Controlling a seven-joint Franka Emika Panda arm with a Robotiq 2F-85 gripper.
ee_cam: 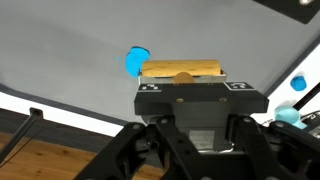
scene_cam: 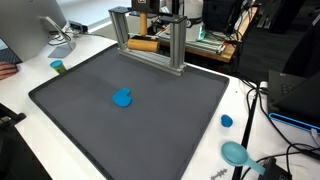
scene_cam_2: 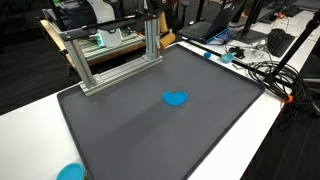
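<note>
wooden roller [ee_cam: 182, 70] is pinched by its handle in the narrow fingers [ee_cam: 150, 93]. best held level and firm, clear of the blue piece [ee_cam: 136, 62].

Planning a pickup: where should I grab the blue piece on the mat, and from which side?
Probably straight from above, pinching across its rounded body: the blue piece lies low and flat in the open middle of the mat, nothing beside it.

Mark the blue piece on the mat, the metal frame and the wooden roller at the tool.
blue piece [scene_cam: 122, 98], in an exterior view, its middle.
metal frame [scene_cam: 181, 48], in an exterior view, nearest upright post.
wooden roller [ee_cam: 200, 69], wrist view, front face, right of middle.
</note>
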